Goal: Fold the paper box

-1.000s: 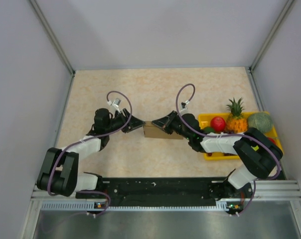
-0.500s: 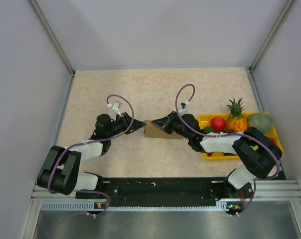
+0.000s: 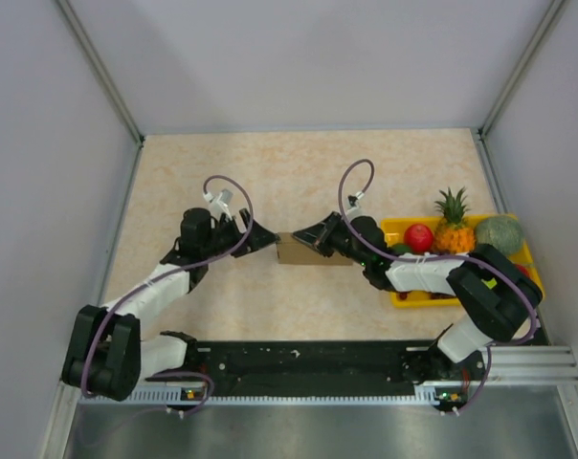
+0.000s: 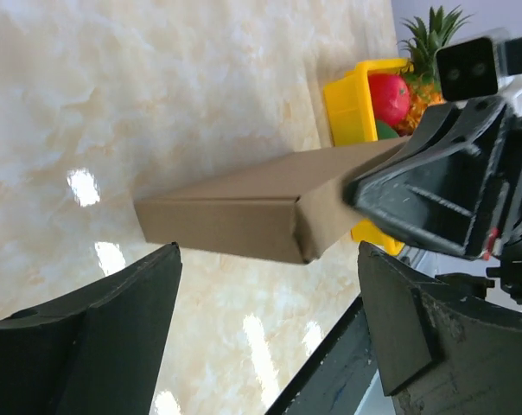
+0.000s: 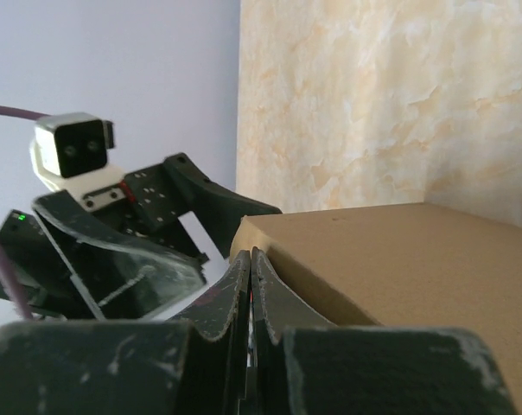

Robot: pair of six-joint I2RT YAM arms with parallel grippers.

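Top external view: the paper box [image 3: 303, 251] lies at the middle of the table [image 3: 270, 172], its long side running left to right.
Box condition: in the left wrist view it reads as a formed rectangular carton. The left end face looks closed and no loose flap shows. The right end is hidden behind the right gripper.
Left gripper [image 3: 266, 239]: jaws wide and nothing held. The box's left end faces the gap and sits apart from both fingers.
Right gripper [image 3: 305, 236]: jaws pressed together with nothing between them. The tips sit at the box's upper left edge and appear to rest on it.
Other items: the yellow tray [image 3: 389, 228] of fruit stands to the right, near the right arm and clear of the box.
Step in hand: judged to be late in the fold. The right arm seems to be steadying the box while the left arm is free.
Next move: judged to call for checking the hidden right end. If a flap there is open, the left jaws should brace the left end so the box does not slide while the right tips push it in.
Risk: a light carton on a glossy top may skid or turn under a push from one side.
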